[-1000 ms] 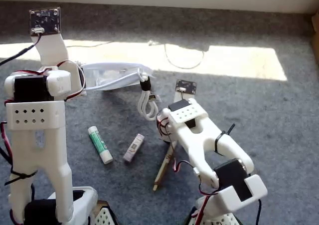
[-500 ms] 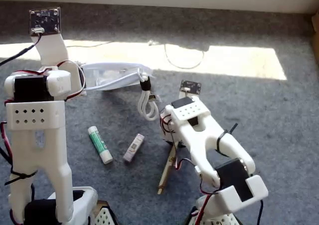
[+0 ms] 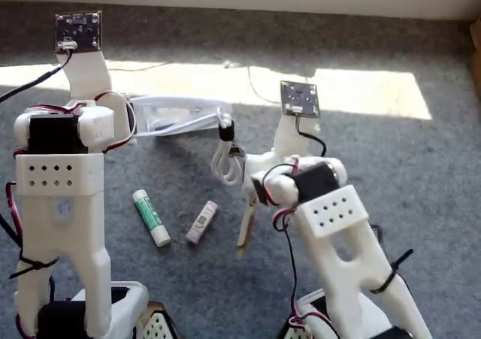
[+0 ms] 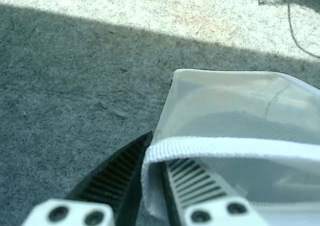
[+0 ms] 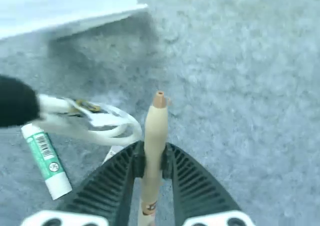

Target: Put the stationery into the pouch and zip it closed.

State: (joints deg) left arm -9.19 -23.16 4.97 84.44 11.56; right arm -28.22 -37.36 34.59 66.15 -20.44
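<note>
Two grippers are engaged.

1. Left gripper [image 4: 156,151]: clenched on the white webbing edge of the pouch [image 4: 240,116]. It holds that end off the carpet [image 3: 421,174]. The pouch has barely moved in the last second. Whether its mouth is open cannot be told.
2. Pouch [image 3: 176,116]: lies far and left of centre. Its long axis runs left to right in the high view.
3. Glue stick [image 3: 150,217] and small tube [image 3: 201,222]: both lie loose on the carpet, near each other and nearer than the pouch. Neither has moved. Both are still to be loaded.
4. Strap [image 3: 225,162]: the white loop hangs off the right end of the pouch, just beside the right arm.
5. Pencil [image 3: 246,222]: over the last second the right arm has risen and swung toward the pouch, carrying the pencil with it. The trailing end now sits farther from the near edge than before. Judgement: transport of the first item is under way; insertion is not yet done.
6. Right gripper [image 5: 153,153]: closed on the pencil [image 5: 155,123] part-way along its shaft.

Orientation: in the high view the long axis of the pencil runs near to far with a slight lean. In the right wrist view the brown tip projects past the gripper toward the carpet beyond the strap. Judgement: the tip must be turned toward the pouch mouth before entry.
</note>
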